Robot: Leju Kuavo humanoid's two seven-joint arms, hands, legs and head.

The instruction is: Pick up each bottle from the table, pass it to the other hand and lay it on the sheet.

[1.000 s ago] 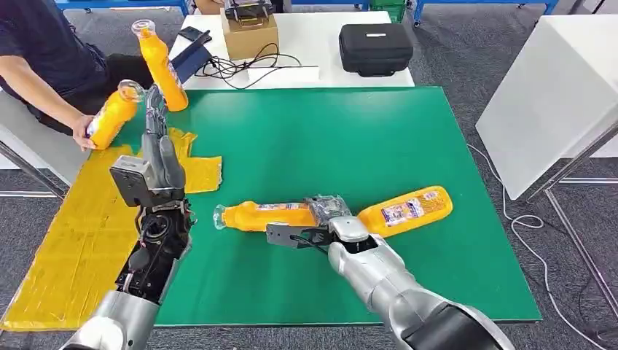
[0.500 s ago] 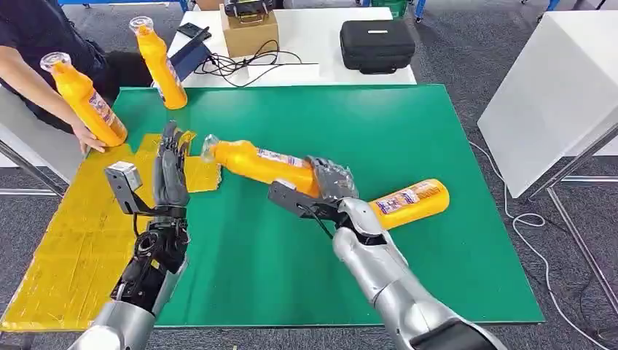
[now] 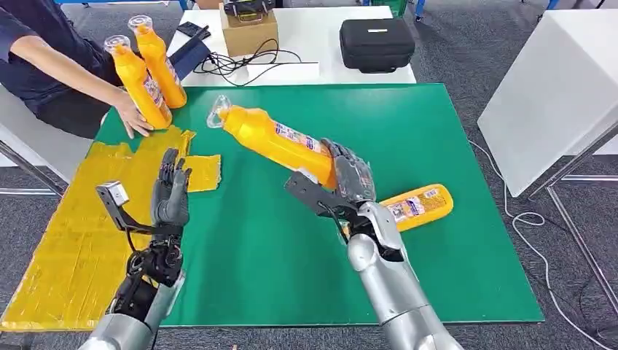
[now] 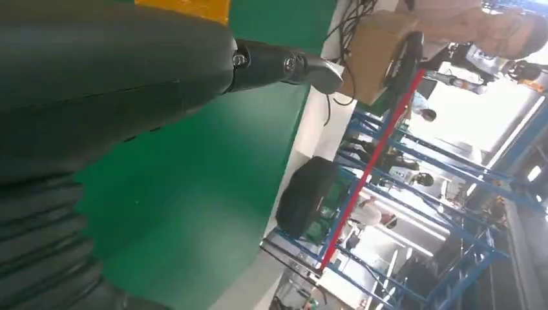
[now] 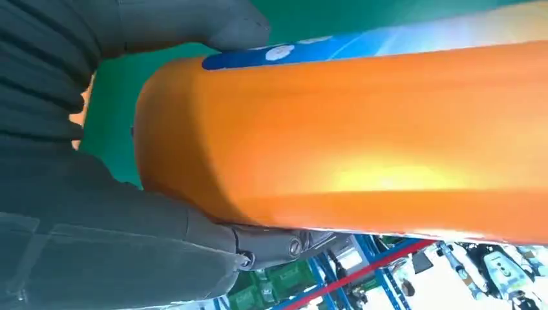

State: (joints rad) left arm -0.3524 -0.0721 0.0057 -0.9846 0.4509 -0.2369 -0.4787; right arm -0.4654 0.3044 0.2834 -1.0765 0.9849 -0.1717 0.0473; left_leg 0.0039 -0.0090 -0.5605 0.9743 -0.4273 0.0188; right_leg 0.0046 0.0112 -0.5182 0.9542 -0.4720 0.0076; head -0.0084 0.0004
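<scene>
My right hand (image 3: 348,177) grips an orange bottle (image 3: 273,138) by its base and holds it tilted above the green table (image 3: 408,138), clear cap toward the far left. The same bottle (image 5: 362,142) looms large in the right wrist view, with the hand (image 5: 97,194) wrapped around it. My left hand (image 3: 170,193) is raised with fingers spread and empty, left of the bottle, over the edge of the yellow sheet (image 3: 65,248). A second orange bottle (image 3: 412,206) lies on the table just right of my right hand.
A person at the far left holds one upright orange bottle (image 3: 136,85) beside another (image 3: 157,62) at the table's far-left corner. Behind the table stand a cardboard box (image 3: 250,30), cables and a black case (image 3: 376,45). A white panel (image 3: 554,95) is to the right.
My right hand has lifted the bottle off the table and raised it toward the far left. My left hand drew back and lower. The person moved a bottle to the table corner.
</scene>
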